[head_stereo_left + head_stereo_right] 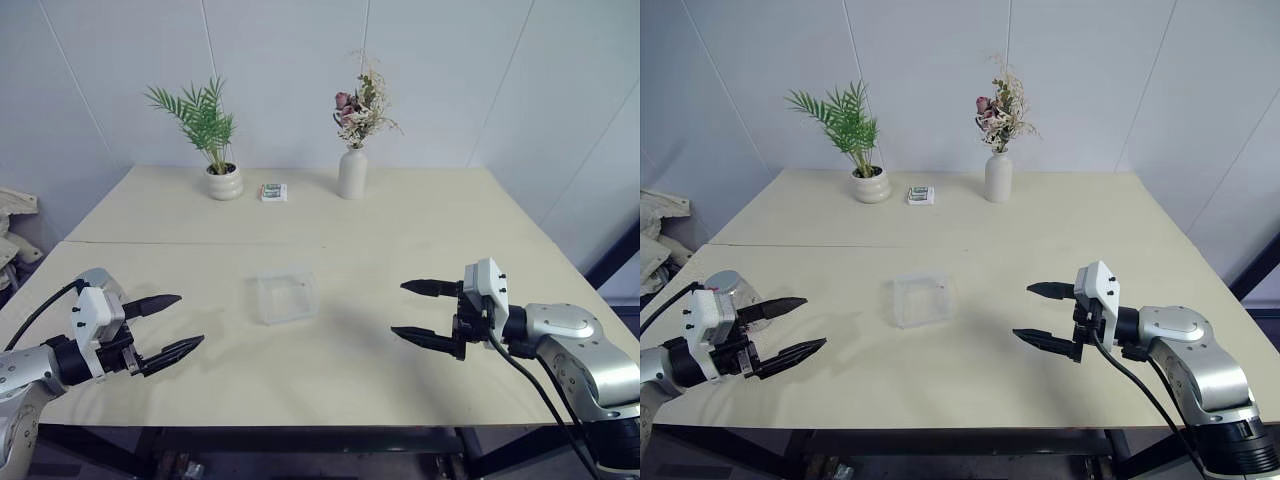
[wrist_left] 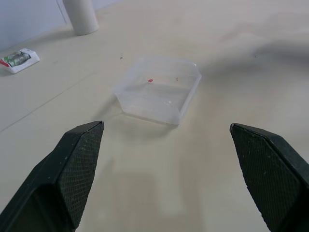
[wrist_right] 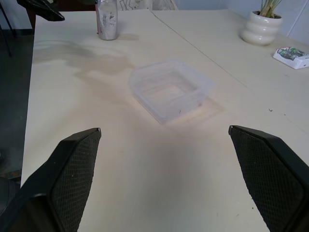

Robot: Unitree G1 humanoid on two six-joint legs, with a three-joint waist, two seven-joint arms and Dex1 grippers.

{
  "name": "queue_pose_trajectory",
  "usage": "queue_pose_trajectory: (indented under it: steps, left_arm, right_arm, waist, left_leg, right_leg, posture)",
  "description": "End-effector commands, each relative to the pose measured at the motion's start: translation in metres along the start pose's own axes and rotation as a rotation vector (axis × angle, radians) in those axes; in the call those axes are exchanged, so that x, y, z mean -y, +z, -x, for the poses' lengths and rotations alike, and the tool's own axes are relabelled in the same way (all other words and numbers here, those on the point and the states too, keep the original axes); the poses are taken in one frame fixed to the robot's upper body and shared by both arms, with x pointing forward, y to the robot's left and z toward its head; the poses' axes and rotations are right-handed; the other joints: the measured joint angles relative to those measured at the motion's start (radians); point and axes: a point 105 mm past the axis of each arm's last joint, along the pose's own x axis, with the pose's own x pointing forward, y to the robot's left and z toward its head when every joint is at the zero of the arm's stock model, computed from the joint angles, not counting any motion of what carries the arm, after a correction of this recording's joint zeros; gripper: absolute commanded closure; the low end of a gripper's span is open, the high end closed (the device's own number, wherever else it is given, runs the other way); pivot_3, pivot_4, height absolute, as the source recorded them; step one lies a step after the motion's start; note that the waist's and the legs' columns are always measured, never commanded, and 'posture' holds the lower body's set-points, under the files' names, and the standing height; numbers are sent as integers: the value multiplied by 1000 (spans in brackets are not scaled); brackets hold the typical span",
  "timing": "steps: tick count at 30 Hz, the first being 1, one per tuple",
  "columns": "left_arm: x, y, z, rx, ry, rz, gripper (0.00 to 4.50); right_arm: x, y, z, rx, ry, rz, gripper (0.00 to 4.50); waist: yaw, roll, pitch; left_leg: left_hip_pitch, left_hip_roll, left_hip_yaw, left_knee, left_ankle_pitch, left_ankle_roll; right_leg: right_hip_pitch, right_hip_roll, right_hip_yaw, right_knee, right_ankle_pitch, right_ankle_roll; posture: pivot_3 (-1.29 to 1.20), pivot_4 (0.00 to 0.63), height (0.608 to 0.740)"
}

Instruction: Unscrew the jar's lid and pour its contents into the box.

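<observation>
Two black-fingered grippers hover over the pale cream table (image 1: 420, 215), both spread wide and holding nothing.

Far left: small clear cylindrical jar (image 1: 728, 285) with a grey cap stands upright on the table near its left edge, just behind the left gripper (image 1: 168, 326); in the right wrist view it shows as jar (image 3: 107, 19) with whitish sides, contents not readable. Left gripper's fingers point toward the centre.

Back row, left to right: green palm in a ribbed white pot (image 1: 224, 182), a small green-and-white printed packet (image 1: 273, 192) (printing too small to read), a white vase of dried flowers (image 1: 352, 172).

Centre: shallow clear plastic box with rounded corners (image 1: 283, 296), empty apart from a tiny red speck on its floor. It lies between the two grippers, well apart from each.

Right: right gripper (image 1: 422, 311), fingers released, pointing toward the box.
</observation>
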Motion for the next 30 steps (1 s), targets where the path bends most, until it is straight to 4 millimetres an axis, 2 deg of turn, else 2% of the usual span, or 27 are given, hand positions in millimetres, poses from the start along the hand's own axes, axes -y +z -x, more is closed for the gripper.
queue_pose_trajectory:
  steps: [1, 5, 9, 13, 17, 19, 22, 24, 30]
  left_arm:
    - [1, 15, 6, 29, 13, -39, 33]
    - [3, 9, 14, 21, 85, -33, 33]
    - [10, -2, 32, 11, 248, -21, 33]
    - [9, -7, 60, 82, 569, 23, 33]
    - [-7, -22, 91, 155, 1005, 61, 33]
    - [-13, -27, 98, 163, 1130, 66, 33]
    - [-18, -38, 92, 166, 1162, 134, 33]
    - [-25, -51, 85, 144, 1119, 188, 33]
    - [-56, -54, 85, 112, 1047, 169, 33]
  right_arm:
    - [-1, 4, -5, 21, 28, 42, 0]
    - [-3, 3, -14, 45, 83, 21, 0]
    - [-2, 14, -32, 110, 150, 44, 0]
    - [1, 31, -56, 187, 209, 77, 0]
    - [8, 64, -82, 330, 208, 73, 0]
    - [9, 73, -88, 360, 211, 76, 0]
    - [10, 88, -98, 392, 212, 78, 0]
    - [10, 92, -101, 404, 205, 83, 0]
    - [8, 85, -101, 393, 150, 81, 0]
  waist:
    - [0, 0, 0]
    - [-3, 0, 0]
    - [-14, 0, 0]
    - [-17, -1, 0]
    - [-14, -1, 0]
    - [-8, -1, 0]
    - [-1, -3, -2]
    - [0, -3, -2]
    - [-2, -5, -3]
  left_leg:
    - [0, 0, 0, 0, 0, 0]
    - [1, 1, 1, 0, 0, 0]
    - [1, 1, 3, 0, 0, 0]
    - [2, 3, 3, 2, -1, 0]
    - [2, 4, 3, 5, 0, -1]
    - [2, 5, 3, 9, 0, -1]
    - [1, 6, 3, 13, 0, -1]
    - [0, 6, 4, 14, 0, -1]
    - [0, 9, 5, 12, -1, -2]
  right_leg:
    - [0, 0, 0, 0, 0, 0]
    - [0, 1, 1, 0, 1, 0]
    - [0, 2, 3, 0, 1, 0]
    - [0, 3, 4, 1, 2, 1]
    - [0, 6, 5, 2, 5, 0]
    - [1, 8, 5, 2, 7, -1]
    - [2, 9, 5, 2, 9, -1]
    - [3, 9, 5, 0, 10, -1]
    - [1, 10, 4, -3, 12, -4]
  posture:
    - [0, 150, 740]
    - [0, 150, 740]
    - [0, 150, 740]
    - [0, 150, 740]
    - [0, 150, 740]
    - [0, 150, 740]
    - [0, 150, 740]
    - [0, 150, 740]
    - [0, 150, 740]
